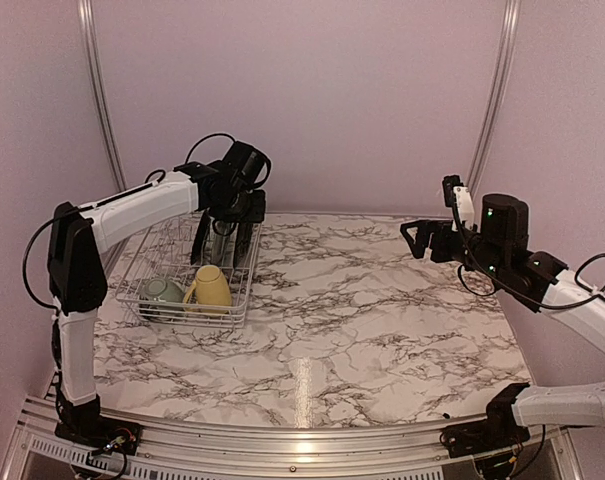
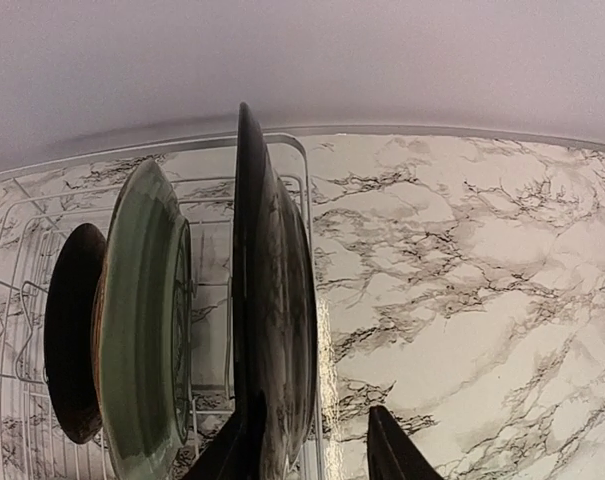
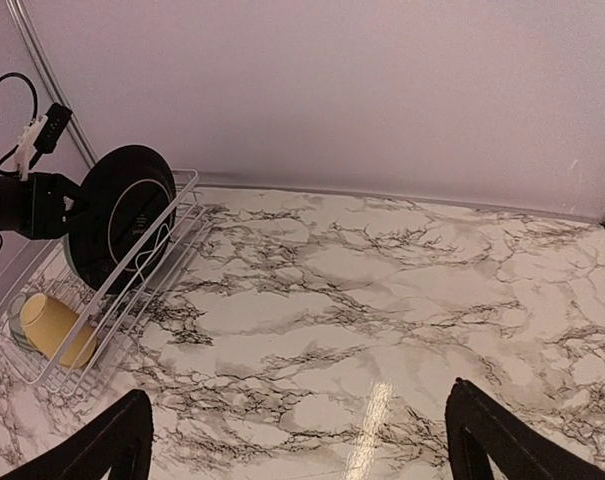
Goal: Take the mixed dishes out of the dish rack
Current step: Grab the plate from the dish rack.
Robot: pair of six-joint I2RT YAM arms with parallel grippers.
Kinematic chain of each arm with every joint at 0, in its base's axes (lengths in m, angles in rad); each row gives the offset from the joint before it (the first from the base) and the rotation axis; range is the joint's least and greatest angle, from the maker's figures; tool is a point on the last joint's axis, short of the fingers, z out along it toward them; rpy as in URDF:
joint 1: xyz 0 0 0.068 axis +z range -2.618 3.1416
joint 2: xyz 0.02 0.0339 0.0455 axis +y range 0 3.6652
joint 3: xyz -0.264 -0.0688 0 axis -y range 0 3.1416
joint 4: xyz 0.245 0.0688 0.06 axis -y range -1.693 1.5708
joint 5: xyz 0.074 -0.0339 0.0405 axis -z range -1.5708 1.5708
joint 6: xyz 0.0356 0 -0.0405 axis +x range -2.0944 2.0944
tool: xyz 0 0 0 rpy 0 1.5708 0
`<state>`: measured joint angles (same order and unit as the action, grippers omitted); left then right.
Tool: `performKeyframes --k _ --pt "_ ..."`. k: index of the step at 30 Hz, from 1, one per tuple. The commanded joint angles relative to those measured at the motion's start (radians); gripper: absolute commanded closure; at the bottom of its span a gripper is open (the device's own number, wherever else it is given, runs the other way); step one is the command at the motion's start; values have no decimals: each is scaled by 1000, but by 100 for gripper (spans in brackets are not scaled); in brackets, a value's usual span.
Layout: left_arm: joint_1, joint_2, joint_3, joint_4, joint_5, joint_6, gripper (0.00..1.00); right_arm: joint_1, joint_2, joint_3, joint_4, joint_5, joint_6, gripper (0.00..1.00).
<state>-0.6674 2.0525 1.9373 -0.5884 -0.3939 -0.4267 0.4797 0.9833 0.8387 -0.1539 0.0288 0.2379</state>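
Marbled white tabletop (image 1: 382,330), white wire dish rack (image 1: 182,318).
Your left gripper (image 2: 312,430) straddles the dark-rimmed round plate (image 2: 267,280), not yet clamped; right gripper (image 3: 300,400) gapes wide.

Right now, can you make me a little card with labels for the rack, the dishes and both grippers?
rack: white wire, on the left of the table
dark plate: on edge in the rack
green plate: on edge, next to it
third plate: on edge, behind the green one
mug: yellow, in the rack
bowl: pale green, beside the mug
left gripper: one finger each side of the dark plate, gap on one side
right gripper: open, in the air, empty
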Motion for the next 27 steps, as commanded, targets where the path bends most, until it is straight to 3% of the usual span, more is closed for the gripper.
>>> performKeyframes --k 1,8,17,22,27 --pt "17 52 60 -47 0 -8 60 10 -2 1 17 -4 23 2" --pt "28 88 91 -72 4 11 58 10 -10 -7 14 -8 29 2" --pt "29 101 113 -96 -7 35 64 10 -9 -13 26 -11 37 1" --pt "30 129 144 -112 -1 39 58 11 -7 -17 25 -9 31 1" --pt "34 156 187 -132 7 39 59 11 -9 -15 29 -11 35 2"
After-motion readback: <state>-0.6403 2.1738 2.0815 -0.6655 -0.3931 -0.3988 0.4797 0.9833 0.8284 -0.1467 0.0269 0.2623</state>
